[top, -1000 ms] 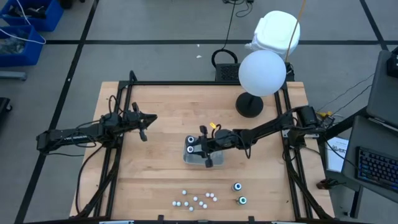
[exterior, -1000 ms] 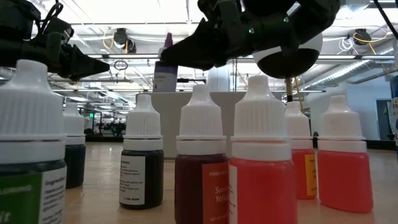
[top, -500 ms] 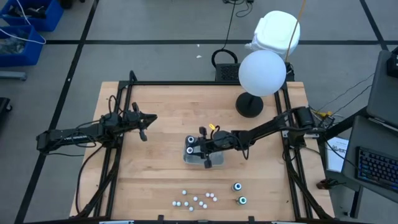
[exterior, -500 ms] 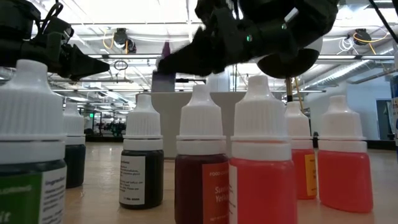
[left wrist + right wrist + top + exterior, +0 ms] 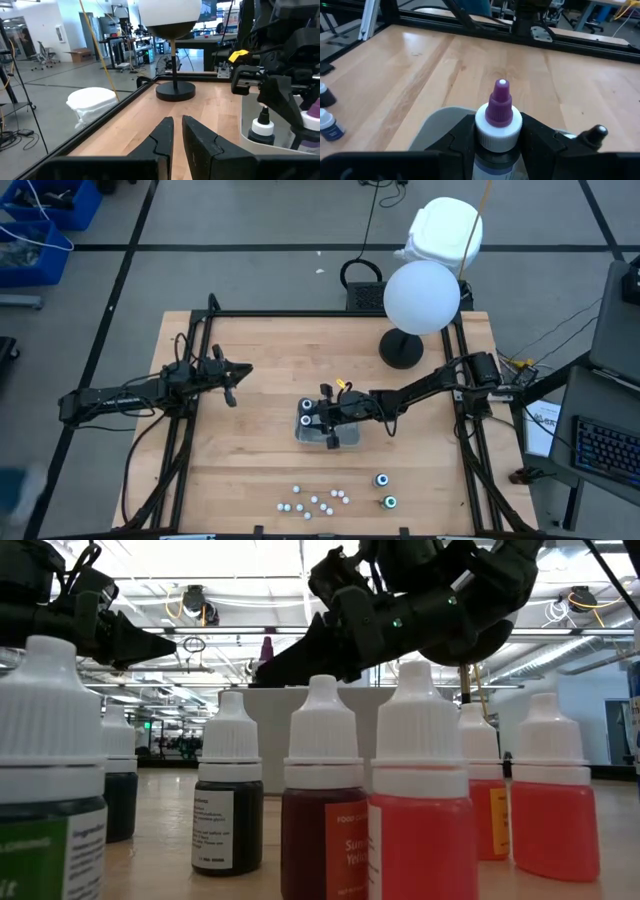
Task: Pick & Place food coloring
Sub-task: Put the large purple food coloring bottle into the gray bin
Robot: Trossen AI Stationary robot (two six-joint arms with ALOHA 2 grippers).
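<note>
A: Where is the right gripper [image 5: 322,418], and what has it got?

B: It hangs over the clear tray [image 5: 345,438] at mid-table. Its fingers [image 5: 451,142] are clamped on the neck of a bottle [image 5: 498,120] with a white collar and a purple tip. In the low view the purple tip [image 5: 266,646] shows above the table, at the end of the dark fingers.

A: Is anything in the tray?

B: One bottle, ringed white from above [image 5: 306,420], stands at the tray's left end, just beside the gripper. The left wrist view shows that tray bottle [image 5: 261,131] dark, with a black dropper tip on a white collar.

A: And the rest of the food coloring?

B: Two more [image 5: 382,480] stand on the wood near the front edge, right of centre, one ringed blue and one ringed green [image 5: 390,502]. A cluster of small white-capped bottles [image 5: 314,500] sits to their left, close to the low camera.

A: The left arm?

B: The left gripper [image 5: 232,384] waits over the table's left side, well apart from the tray, its fingers [image 5: 165,136] nearly together with a narrow slit between them and nothing held.

A: Anything else?

B: A white globe lamp [image 5: 421,297] stands on the far right.
</note>
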